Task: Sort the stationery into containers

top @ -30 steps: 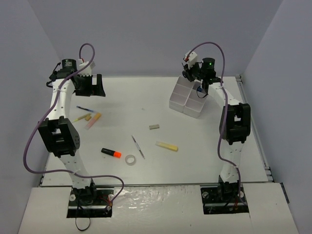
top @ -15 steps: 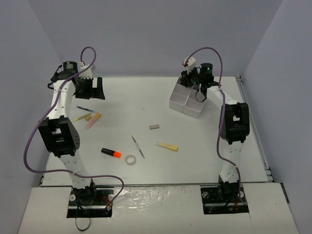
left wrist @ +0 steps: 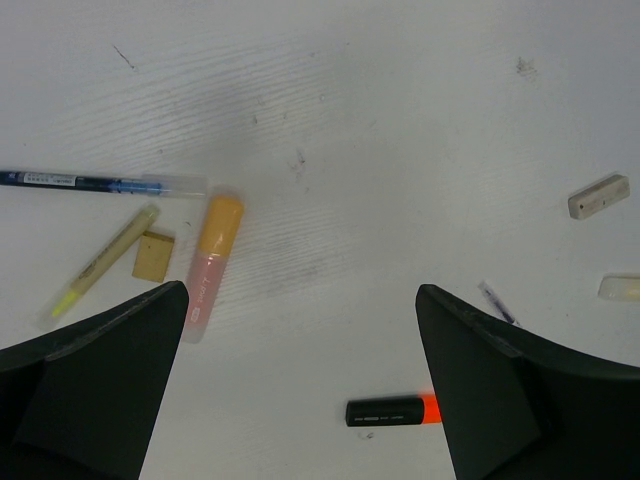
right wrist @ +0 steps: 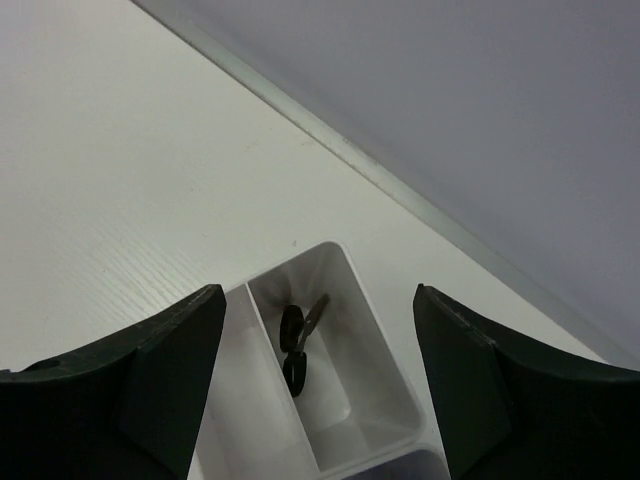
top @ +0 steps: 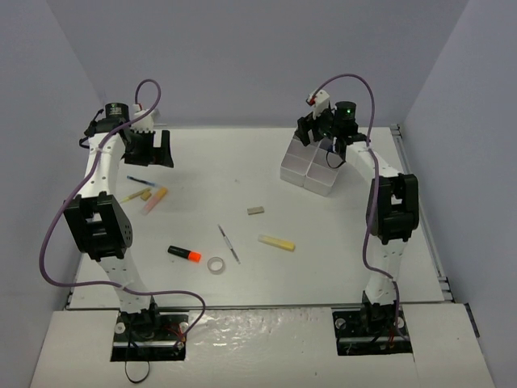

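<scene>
Two claws show in the top view. The left claw point(top: 145, 149) hangs over the far left of the table point(top: 339, 234), jaws spread and empty. A blue pen point(top: 141, 179), yellow highlighter point(top: 136, 195) and pink tube point(top: 155, 200) lie just beneath it, on the arm-base side. The right claw point(top: 315, 133) sits above the far edge of the white tray point(top: 311, 174). The black marker point(top: 184, 254), tape ring point(top: 216, 264), grey stick point(top: 229, 242), yellow bar point(top: 276, 242) and grey block point(top: 256, 210) lie loose between the claws, nearer the bases and well apart from the tray.

Left wrist view: the jaws stand wide with nothing in them. The pen, highlighter, tube and a small tan block point(left wrist: 153, 255) lie off the left finger. The marker lies close in by the right finger, and the grey block is out past it.

Right wrist view: the jaws are apart and hold nothing. Under the gap, a corner tray compartment holds a small black item point(right wrist: 297, 345) resting on its floor.
</scene>
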